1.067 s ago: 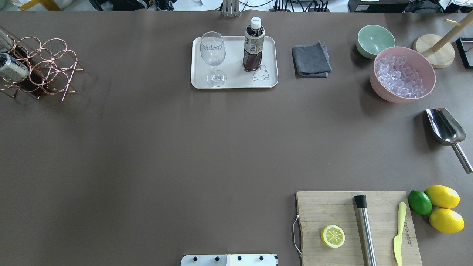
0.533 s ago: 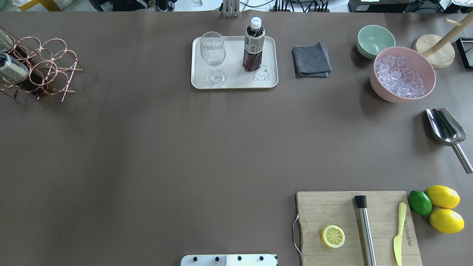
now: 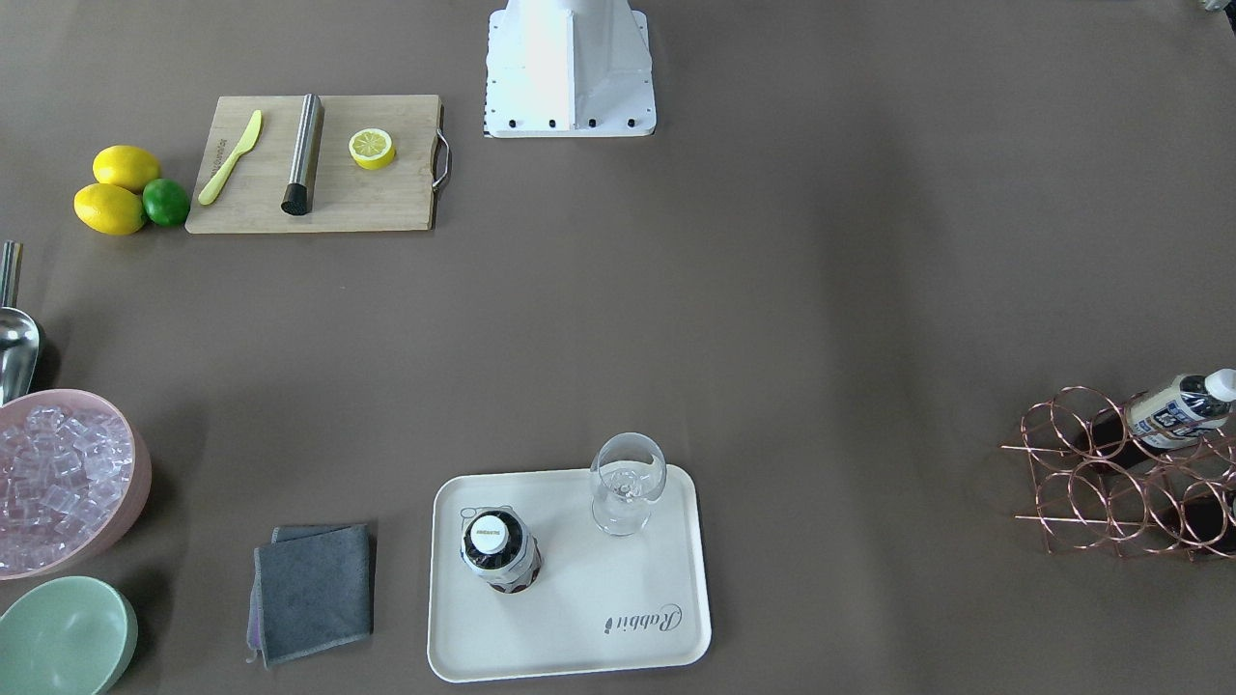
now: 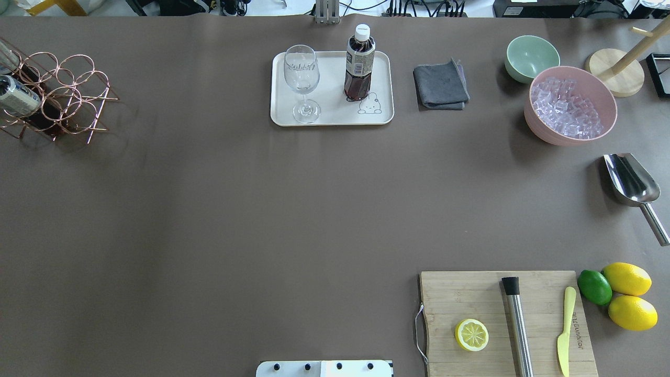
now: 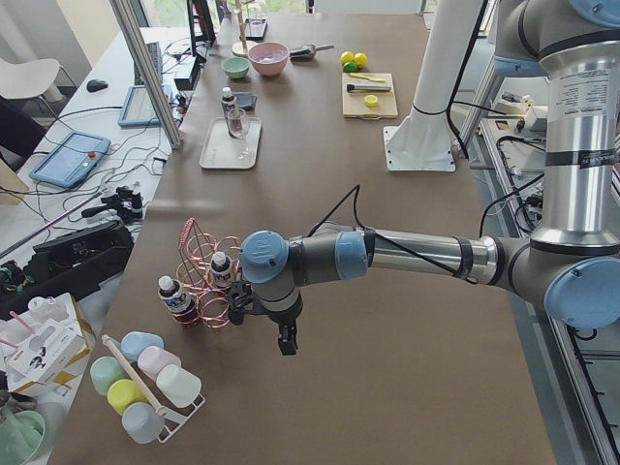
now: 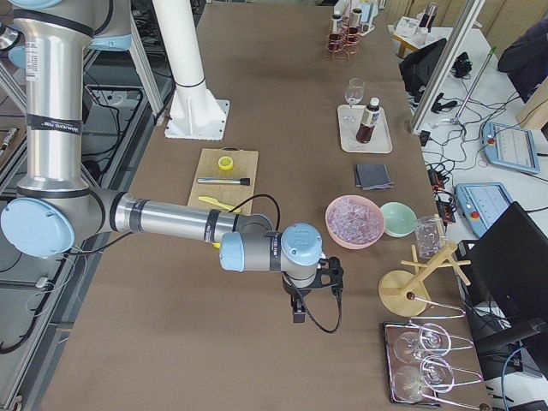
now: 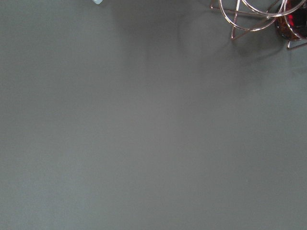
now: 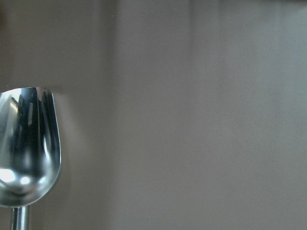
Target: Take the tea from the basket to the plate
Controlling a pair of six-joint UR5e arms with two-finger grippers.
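- The pink bowl of ice cubes (image 6: 354, 220) sits on the brown table (image 6: 257, 86), toward the edge away from the robot.
- A pale green bowl (image 6: 398, 218) is just beside it, farther from the robot.
- The right gripper (image 6: 297, 310) hangs pointing down, nearer the camera than the pink bowl; its jaws stand wide open.
- A folded grey cloth (image 6: 372, 175) lies just beyond the pink bowl.
- Farther beyond, the cream tray (image 6: 353, 141) carries an upright tea bottle (image 6: 370, 120) and a stemmed glass (image 6: 353, 90).
- The copper wire basket (image 6: 347, 43), with bottles (image 6: 355, 19) in it, stands well beyond the pink bowl, at the far end.
- A wooden cutting board (image 6: 224, 190) with a lemon half (image 6: 226, 162) lies on the pink bowl's robot side.
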